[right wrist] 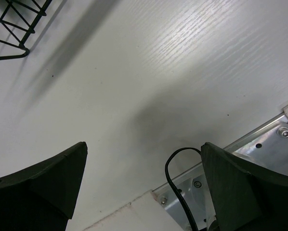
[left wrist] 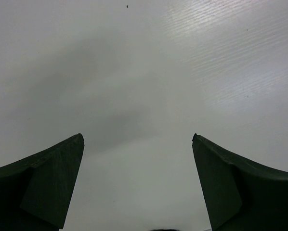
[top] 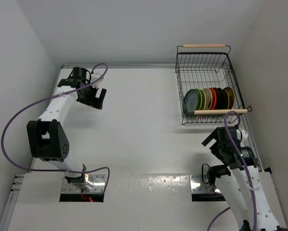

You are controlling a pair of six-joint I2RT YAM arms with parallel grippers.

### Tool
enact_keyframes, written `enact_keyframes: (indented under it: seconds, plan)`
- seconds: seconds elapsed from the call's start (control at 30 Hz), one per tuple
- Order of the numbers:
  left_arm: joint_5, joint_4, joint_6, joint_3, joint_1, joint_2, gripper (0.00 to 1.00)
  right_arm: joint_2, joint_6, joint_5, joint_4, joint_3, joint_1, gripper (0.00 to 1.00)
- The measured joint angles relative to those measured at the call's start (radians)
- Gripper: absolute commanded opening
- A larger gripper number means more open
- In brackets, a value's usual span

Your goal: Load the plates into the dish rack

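Right gripper: fingers apart, holding nothing, over bare desk.
Dish rack: just ahead of it, long axis running away; right arm nearer.
Plates: on edge, one row across rack's near end.
Left gripper: apart, holding nothing; rack well to its right.
No loose plate visible; loading looks done.

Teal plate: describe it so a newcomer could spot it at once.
Find the black wire rack at the table's far right corner. A row of plates stands on edge at its near end, behind the near wooden handle. The teal plate is leftmost, the only one showing its full face.
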Motion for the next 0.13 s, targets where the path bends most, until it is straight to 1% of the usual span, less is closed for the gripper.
enact_keyframes:
  seconds: [0.13]
  plan:
    - [0.01,-0.001,0.0,-0.013,0.0,-0.003,1.0,0.0,0.005,0.003,0.0,0.0,0.0,1.0]
